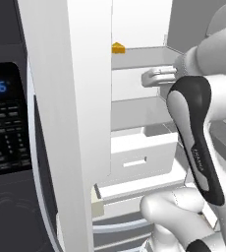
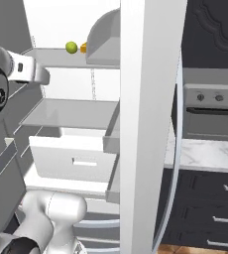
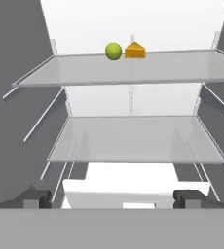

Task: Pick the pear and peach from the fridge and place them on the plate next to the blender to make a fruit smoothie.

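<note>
One pear (image 3: 113,50) sat at the back edge of the fridge's (image 1: 70,98) upper shelf (image 3: 133,68); one yellow-orange wedge (image 3: 135,50) lay beside it; two shelves showed; one drawer (image 2: 71,158) below.

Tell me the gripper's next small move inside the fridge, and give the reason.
Probably raise and advance the open gripper toward the pear. The pear sits at the back of the upper shelf beside an orange wedge, while the gripper points at the lower shelves, well short of it.
</note>
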Available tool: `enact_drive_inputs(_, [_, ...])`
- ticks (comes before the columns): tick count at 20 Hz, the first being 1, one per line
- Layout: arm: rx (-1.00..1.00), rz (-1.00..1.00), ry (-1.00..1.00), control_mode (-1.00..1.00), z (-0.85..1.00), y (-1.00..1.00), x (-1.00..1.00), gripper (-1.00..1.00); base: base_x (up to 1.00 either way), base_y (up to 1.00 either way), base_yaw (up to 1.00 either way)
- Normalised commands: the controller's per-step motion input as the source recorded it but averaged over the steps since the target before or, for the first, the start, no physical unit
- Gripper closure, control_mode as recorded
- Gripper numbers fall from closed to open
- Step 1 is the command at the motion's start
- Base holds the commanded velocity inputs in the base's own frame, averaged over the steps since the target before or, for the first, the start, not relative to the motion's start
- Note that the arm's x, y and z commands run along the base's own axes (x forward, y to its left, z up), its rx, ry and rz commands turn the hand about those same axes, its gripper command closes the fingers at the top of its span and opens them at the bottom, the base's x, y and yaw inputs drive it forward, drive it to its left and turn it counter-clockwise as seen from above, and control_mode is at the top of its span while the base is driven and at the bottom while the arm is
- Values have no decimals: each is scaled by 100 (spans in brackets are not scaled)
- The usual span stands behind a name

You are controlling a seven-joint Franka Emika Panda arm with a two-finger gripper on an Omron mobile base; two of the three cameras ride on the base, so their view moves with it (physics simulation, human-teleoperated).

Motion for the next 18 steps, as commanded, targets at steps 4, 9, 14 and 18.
enact_drive_inputs(4, [-11,4,-6,-100,1,2,76,-100,0,0,0])
enact_drive_inputs(9, [-9,0,-2,-100,0,16,100,-100,0,0,0])
enact_drive_inputs(14, [-2,0,-8,-100,0,24,100,-100,0,0,0])
enact_drive_inputs(18, [-1,0,-3,-100,0,17,100,-100,0,0,0])
